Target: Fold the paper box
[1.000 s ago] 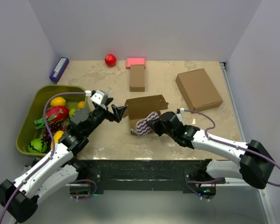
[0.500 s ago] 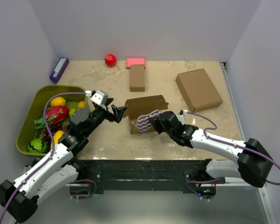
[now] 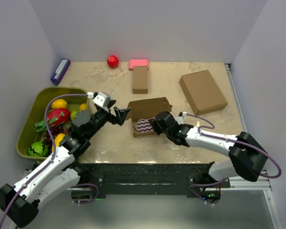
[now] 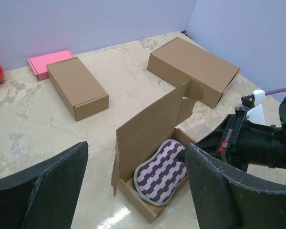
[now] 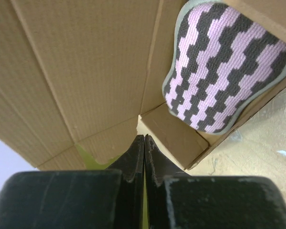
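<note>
Paper box (image 3: pixel 148 107) sits on the tabletop (image 3: pixel 115 144), lid raised, striped pad (image 3: pixel 144 126) inside; right end effector (image 3: pixel 155 125) is closed and empty at its right edge, left end effector (image 3: pixel 120 114) gapes open just left of it

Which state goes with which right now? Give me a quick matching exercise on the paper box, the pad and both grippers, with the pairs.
Things:
1. paper box
2. striped pad
3. left gripper
4. right gripper

States:
A. jaws shut
B. lid flap standing up
C. jaws wide apart
D. resting inside the box

Pairs: 1-B, 2-D, 3-C, 4-A
</note>
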